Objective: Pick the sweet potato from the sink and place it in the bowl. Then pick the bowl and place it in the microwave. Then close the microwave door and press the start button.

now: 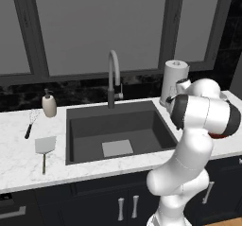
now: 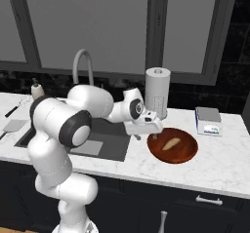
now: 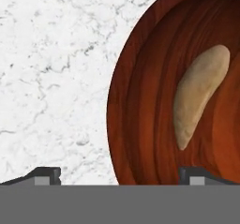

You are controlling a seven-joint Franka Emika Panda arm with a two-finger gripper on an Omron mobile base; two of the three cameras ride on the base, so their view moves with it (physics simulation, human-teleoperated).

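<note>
One sweet potato is seen lying inside the bowl, on its floor and slightly off centre. The bowl rests on the white marble surface, to the right of the sink and near the front edge. The hand is held just above the bowl's left rim, its fingers spread fully apart and nothing gripped between them. In the hand view, the two fingertips are seen wide apart, one over bare marble and the other over the bowl's inner wall, with the sweet potato beyond them and untouched. The sink basin is shown with only a light grey square at its bottom, and the faucet stands at its back edge. A paper towel roll stands upright behind the bowl, towards the surface's back edge. A small white box is set near the back right. A soap dispenser, a whisk and a spatula lie on the surface left of the sink.
</note>
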